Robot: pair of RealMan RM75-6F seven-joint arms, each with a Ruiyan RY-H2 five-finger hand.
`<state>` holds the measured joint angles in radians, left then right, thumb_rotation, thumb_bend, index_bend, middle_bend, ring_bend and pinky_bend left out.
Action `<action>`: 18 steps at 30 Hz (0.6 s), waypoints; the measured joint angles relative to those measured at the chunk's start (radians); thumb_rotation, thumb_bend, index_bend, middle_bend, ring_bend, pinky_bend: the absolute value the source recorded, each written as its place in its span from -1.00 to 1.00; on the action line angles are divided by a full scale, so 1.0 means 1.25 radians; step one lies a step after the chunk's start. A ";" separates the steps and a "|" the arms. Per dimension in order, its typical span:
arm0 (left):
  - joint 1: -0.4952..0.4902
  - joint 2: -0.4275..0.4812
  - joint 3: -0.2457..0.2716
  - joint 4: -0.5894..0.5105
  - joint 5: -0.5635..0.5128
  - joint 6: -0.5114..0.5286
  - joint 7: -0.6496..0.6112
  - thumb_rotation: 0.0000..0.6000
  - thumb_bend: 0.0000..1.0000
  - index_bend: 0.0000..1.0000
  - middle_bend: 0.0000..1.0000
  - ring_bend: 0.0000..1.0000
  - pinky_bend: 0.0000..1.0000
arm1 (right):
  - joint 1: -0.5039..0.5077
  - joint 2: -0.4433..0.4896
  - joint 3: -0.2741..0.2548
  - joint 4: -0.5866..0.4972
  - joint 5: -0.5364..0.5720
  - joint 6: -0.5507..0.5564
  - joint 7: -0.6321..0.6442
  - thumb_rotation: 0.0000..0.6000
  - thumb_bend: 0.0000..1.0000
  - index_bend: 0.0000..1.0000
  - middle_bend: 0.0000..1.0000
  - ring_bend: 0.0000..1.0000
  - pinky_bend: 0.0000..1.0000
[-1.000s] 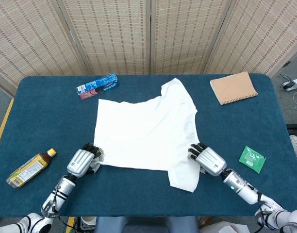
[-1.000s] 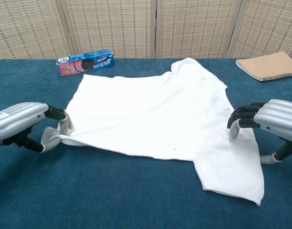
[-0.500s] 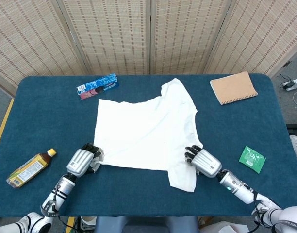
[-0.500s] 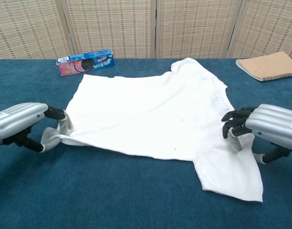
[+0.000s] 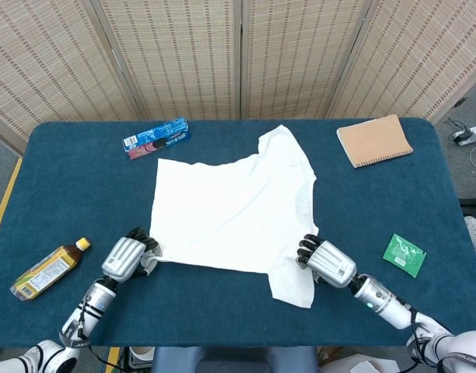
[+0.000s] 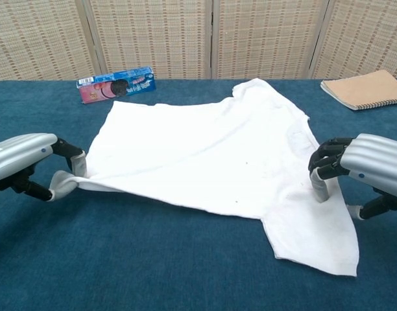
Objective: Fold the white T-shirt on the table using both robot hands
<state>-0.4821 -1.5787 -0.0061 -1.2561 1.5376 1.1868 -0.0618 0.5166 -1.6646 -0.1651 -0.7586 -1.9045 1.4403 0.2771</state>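
White cotton T-shirt (image 5: pixel 232 210) lies spread flat mid-bench on the dark blue cloth-covered bench (image 5: pixel 67 194), collar end toward the right, hem toward the left. One sleeve sticks out at the far right edge, the other hangs off the near right corner as a loose flap.

Left hand (image 5: pixel 126 257) sits at the shirt's near-left hem corner. Its fingers (image 6: pixel 72 153) are clenched on that corner: in the chest view the fabric is bunched into a small twisted tail between thumb and fingers and pulled slightly off the bench, with the near side edge stretched taut toward it.

Right hand (image 5: pixel 327 261) is at the near-right edge of the shirt, just where the near sleeve begins. Its fingers (image 6: pixel 326 160) are curled down with a fold of white fabric caught between them and the thumb; the chest view shows the cloth pinched up into a short ridge there. So both hands are grasping shirt edge, low over the bench.

Other items, all apart from the shirt:
- blue and pink cookie box (image 5: pixel 155 137), far left, just beyond the shirt's far-left corner
- tan spiral-bound notebook (image 5: pixel 374 141), far right
- small green foil sachet (image 5: pixel 404 254), near right, beyond the right hand
- amber tea bottle with yellow cap (image 5: pixel 50 270), lying on its side near the left edge
- woven reed folding screen (image 5: pixel 238 54) behind the bench
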 measured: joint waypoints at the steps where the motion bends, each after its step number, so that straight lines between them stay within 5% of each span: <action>1: 0.003 0.006 0.002 -0.006 0.003 0.006 -0.004 1.00 0.03 0.51 0.02 -0.22 -0.67 | 0.001 0.007 -0.001 -0.013 0.000 0.002 0.002 1.00 0.03 0.60 -0.01 -0.40 -0.51; 18: 0.069 0.180 0.055 -0.191 0.048 0.087 -0.075 1.00 0.03 0.50 0.03 -0.22 -0.67 | 0.009 0.190 -0.008 -0.356 0.003 0.028 0.004 1.00 0.03 0.65 0.04 -0.37 -0.51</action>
<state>-0.3955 -1.3539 0.0631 -1.4951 1.5979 1.2951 -0.1561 0.5279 -1.4274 -0.1756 -1.2041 -1.9006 1.4756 0.2821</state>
